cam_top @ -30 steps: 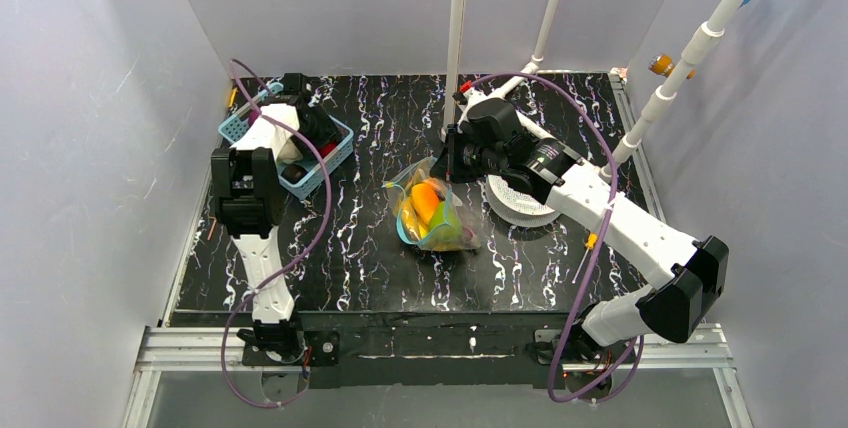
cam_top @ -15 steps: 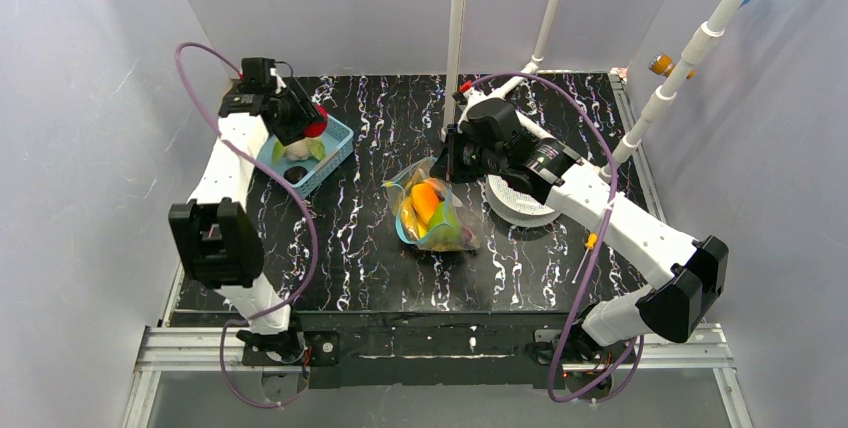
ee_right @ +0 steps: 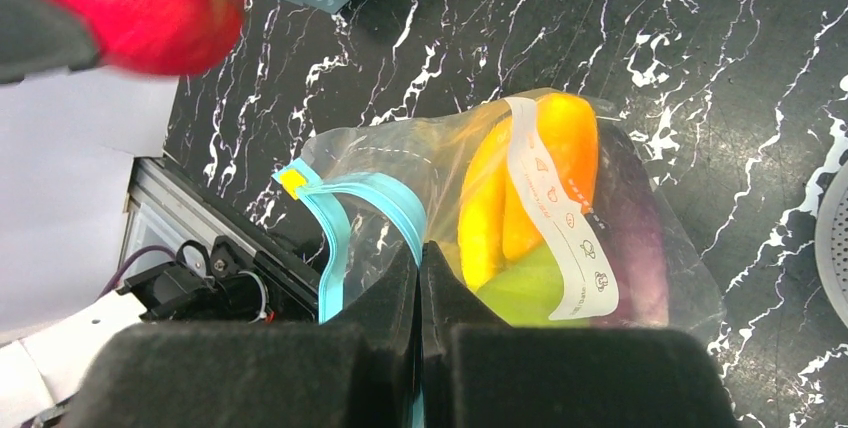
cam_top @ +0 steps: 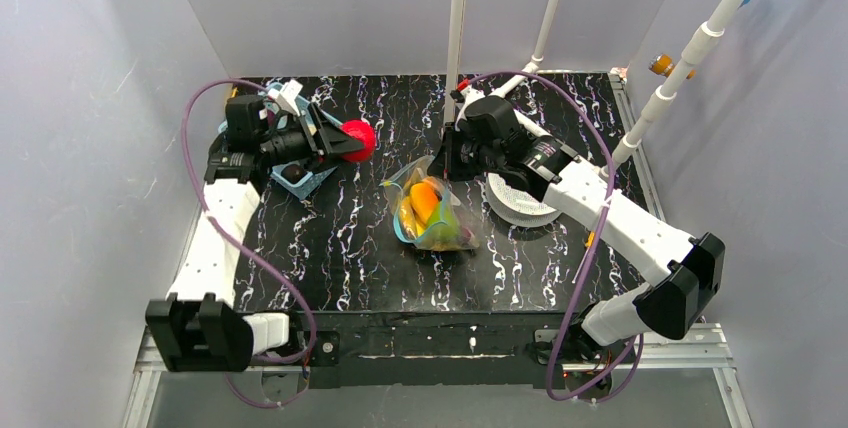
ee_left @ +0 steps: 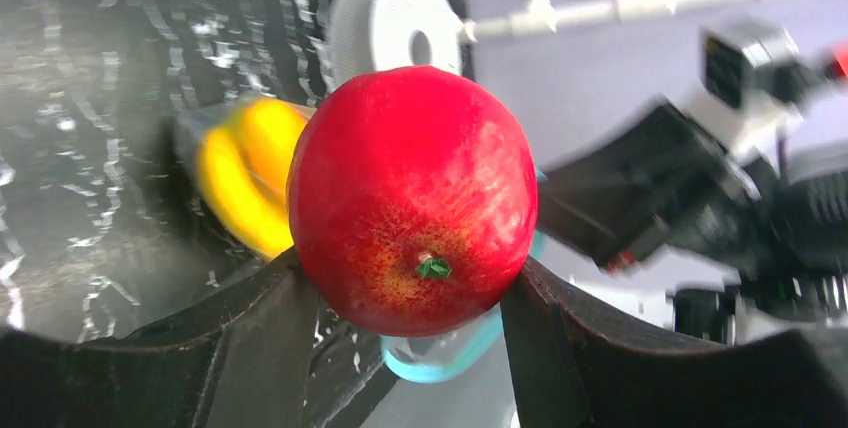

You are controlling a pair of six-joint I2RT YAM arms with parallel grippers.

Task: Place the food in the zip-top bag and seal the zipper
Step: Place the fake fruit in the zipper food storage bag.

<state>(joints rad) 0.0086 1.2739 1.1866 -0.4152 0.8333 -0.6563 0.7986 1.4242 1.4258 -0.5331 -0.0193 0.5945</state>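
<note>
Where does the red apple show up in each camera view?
Top external: red apple left of centre, just right of the blue basket.
Left wrist: dead centre, large.
Right wrist: top-left corner, cropped.
Shared landmark: the zip-top bag of yellow food.
</note>
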